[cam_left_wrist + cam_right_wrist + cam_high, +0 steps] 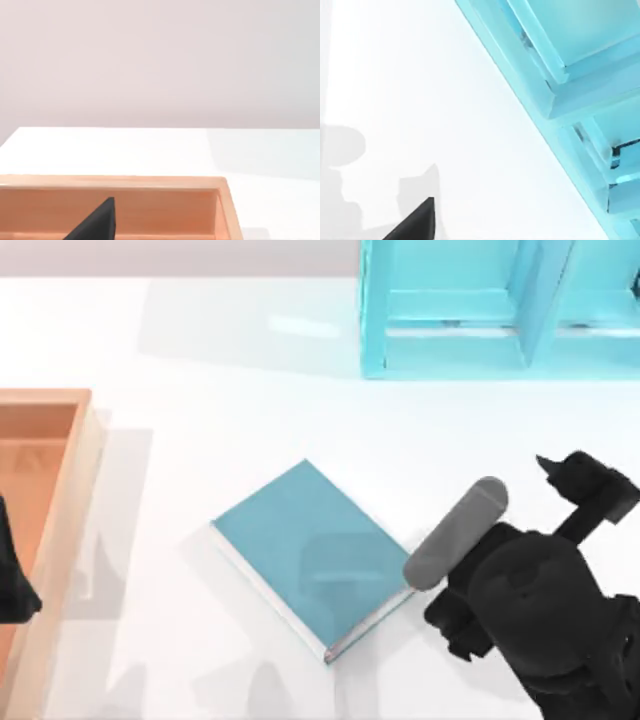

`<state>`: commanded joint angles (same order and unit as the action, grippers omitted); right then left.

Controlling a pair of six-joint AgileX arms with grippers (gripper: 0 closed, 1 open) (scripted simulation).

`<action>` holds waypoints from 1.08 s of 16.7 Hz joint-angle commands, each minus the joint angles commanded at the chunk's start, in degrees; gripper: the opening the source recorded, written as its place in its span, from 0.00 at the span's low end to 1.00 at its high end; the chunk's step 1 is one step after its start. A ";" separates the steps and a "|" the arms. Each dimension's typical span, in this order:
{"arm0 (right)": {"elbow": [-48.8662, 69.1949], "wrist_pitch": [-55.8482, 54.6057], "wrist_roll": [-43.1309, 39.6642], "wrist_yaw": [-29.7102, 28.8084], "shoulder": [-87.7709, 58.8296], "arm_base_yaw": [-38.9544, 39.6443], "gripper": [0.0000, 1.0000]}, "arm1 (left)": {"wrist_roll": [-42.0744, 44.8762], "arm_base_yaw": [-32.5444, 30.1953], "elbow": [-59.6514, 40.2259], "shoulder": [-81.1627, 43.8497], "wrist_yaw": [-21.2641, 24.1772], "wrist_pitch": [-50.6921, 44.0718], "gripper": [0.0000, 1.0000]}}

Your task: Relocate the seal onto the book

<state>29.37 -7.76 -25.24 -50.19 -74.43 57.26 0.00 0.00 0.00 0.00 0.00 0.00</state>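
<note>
Right gripper point(590, 485) near table's point(250, 410) right edge, beside book point(310, 550); jaws: cannot tell. Seal unlocated; next: find and grasp it. Left arm parked over wooden tray point(60, 520).

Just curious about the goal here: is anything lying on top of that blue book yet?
The book's visible cover is bare apart from a faint shadow. The right arm hangs just beside its right corner, covering the table there.
</note>
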 joint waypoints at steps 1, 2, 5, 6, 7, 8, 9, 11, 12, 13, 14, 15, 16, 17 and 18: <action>-1.66 0.43 1.35 2.72 3.82 -2.46 1.00 | 0.00 0.00 0.00 0.00 0.00 0.00 1.00; -3.13 0.81 2.52 5.45 7.72 -4.67 1.00 | 0.00 0.00 0.00 0.00 0.00 0.00 1.00; -6.37 1.45 4.99 15.15 22.07 -11.35 1.00 | 0.00 0.00 0.00 0.00 0.00 0.00 1.00; -7.45 1.57 5.88 19.07 27.81 -14.09 1.00 | 0.00 0.00 0.00 0.00 0.00 0.00 1.00; -8.76 1.74 7.00 23.18 33.86 -17.27 1.00 | 0.00 0.00 0.00 0.00 0.00 0.00 1.00; -10.37 1.98 8.43 27.36 39.79 -20.91 1.00 | 0.00 0.00 0.00 0.00 0.00 0.00 1.00; -12.20 2.34 10.12 31.42 45.33 -25.02 1.00 | 0.00 0.00 0.00 0.00 0.00 0.00 1.00; -16.26 3.39 13.95 38.55 54.96 -34.07 1.00 | 0.00 0.00 0.00 0.00 0.00 0.00 1.00; -18.41 4.02 15.90 41.42 59.05 -38.52 1.00 | 0.00 0.00 0.00 0.00 0.00 0.00 1.00; -20.43 4.69 17.78 43.75 62.62 -42.57 1.00 | 0.00 0.00 0.00 0.00 0.00 0.00 1.00; -22.29 5.36 19.50 45.56 65.67 -46.15 1.00 | 0.00 0.00 0.00 0.00 0.00 0.00 1.00; -24.00 6.00 21.07 46.95 68.25 -49.26 1.00 | 0.00 0.00 0.00 0.00 0.00 0.00 1.00; -25.53 6.58 22.41 48.07 70.35 -51.89 1.00 | 0.00 0.00 0.00 0.00 0.00 0.00 1.00; -26.93 7.05 23.51 48.99 72.00 -54.03 1.00 | 0.00 0.00 0.00 0.00 0.00 0.00 1.00; -28.11 7.41 24.37 49.68 73.22 -55.65 1.00 | 0.00 0.00 0.00 0.00 0.00 0.00 1.00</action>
<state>1.26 -0.35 -0.87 -0.51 -1.21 1.61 0.00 0.00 0.00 0.00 0.00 0.00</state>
